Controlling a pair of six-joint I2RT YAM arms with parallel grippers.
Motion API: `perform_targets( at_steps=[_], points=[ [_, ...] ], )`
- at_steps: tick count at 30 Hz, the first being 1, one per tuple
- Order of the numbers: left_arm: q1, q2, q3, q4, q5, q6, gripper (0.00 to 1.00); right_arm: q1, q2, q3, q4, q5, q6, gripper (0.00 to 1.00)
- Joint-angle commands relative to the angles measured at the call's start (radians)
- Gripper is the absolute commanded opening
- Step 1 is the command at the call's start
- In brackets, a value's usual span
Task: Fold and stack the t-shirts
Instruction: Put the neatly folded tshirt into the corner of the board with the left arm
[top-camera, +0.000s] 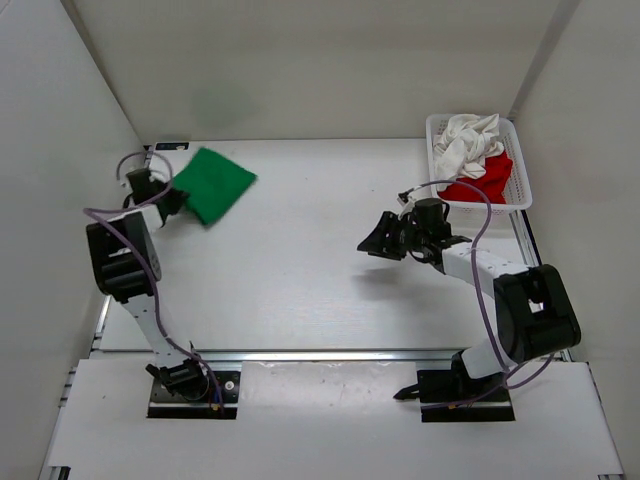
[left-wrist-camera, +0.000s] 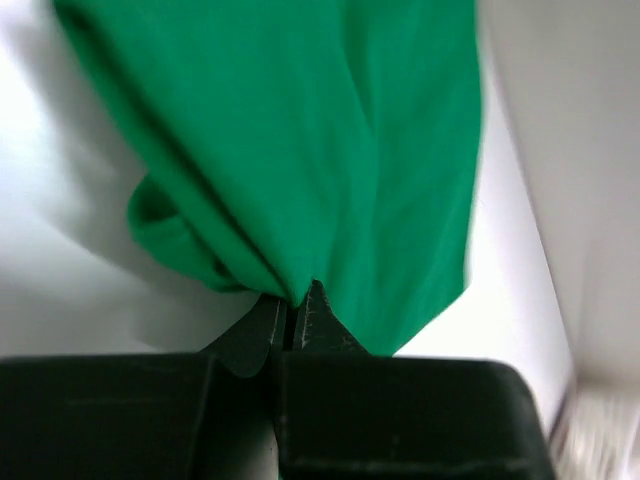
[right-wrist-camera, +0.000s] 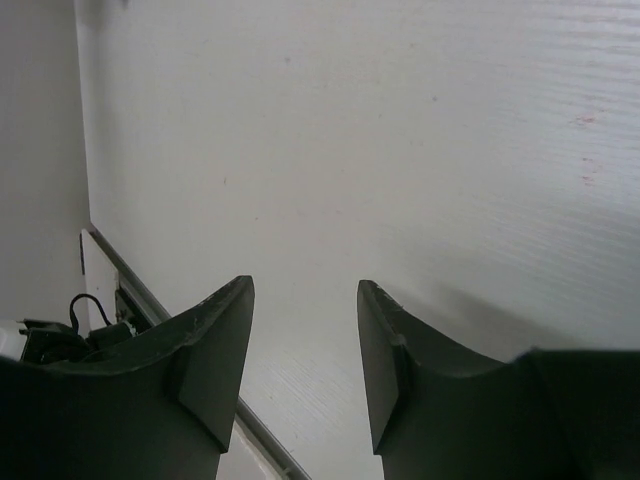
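Where the white table (top-camera: 300, 290) stretches wide between the two arms, the folded green t-shirt (top-camera: 215, 182) lies at the far left, close to the side wall. The left gripper (top-camera: 172, 201) is clamped on the shirt's near edge, its jaws pressed together over soft, creased cloth. The right gripper (top-camera: 372, 243) hovers mid-table with its smooth dark fingers parted. In the far right corner, the white t-shirt (top-camera: 468, 138) and red t-shirt (top-camera: 482, 182) sit crumpled in a white mesh basket (top-camera: 523, 185).

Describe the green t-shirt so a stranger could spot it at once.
Look to the far left corner of the white table, by the left gripper. There lies the green t-shirt, folded and pinched at one edge; the white t-shirt and red t-shirt sit crumpled in the mesh basket far right.
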Motion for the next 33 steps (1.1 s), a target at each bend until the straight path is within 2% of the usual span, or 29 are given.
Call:
perform_targets(
  at_steps=[1,6,10,13,17,22,23,24,25,27,28,30,33],
  points=[
    [0.083,-0.056,-0.097,0.067,-0.016,-0.074,0.0,0.031,0.005,0.005,0.057,-0.036,-0.015,0.44],
    [0.137,0.032,-0.1,0.13,-0.05,-0.176,0.0,0.081,0.011,0.009,0.039,-0.043,-0.033,0.44],
    [0.164,0.14,0.004,0.145,-0.083,-0.28,0.0,0.104,0.017,0.005,0.039,-0.048,-0.031,0.44],
    [0.143,0.217,0.105,0.155,-0.106,-0.341,0.0,0.115,0.034,0.0,0.042,-0.063,-0.034,0.44],
    [0.146,0.305,0.255,0.098,-0.116,-0.357,0.0,0.097,0.068,0.005,0.018,-0.073,-0.035,0.44],
    [0.158,0.3,0.237,0.13,-0.163,-0.355,0.0,0.074,0.092,0.005,0.044,-0.089,-0.038,0.44],
    [0.152,0.297,0.231,0.136,-0.15,-0.361,0.04,0.08,0.089,0.005,0.039,-0.083,-0.033,0.44],
    [0.149,0.296,0.219,0.142,-0.136,-0.371,0.16,0.083,0.089,0.003,0.039,-0.079,-0.042,0.44],
    [0.154,0.291,0.208,0.157,-0.131,-0.374,0.23,0.081,0.088,0.0,0.03,-0.088,-0.038,0.46],
    [0.143,0.251,0.144,0.203,-0.126,-0.372,0.51,0.089,0.076,0.008,0.024,-0.079,-0.042,0.51],
    [0.144,0.224,0.106,0.223,-0.129,-0.362,0.73,0.095,0.066,0.009,0.025,-0.071,-0.05,0.53],
    [0.143,0.172,0.047,0.246,-0.133,-0.352,0.99,0.101,0.051,0.011,0.022,-0.059,-0.051,0.59],
    [0.14,0.069,-0.06,0.253,-0.162,-0.32,0.99,0.112,0.031,0.011,0.017,-0.039,-0.041,0.7]
  ],
)
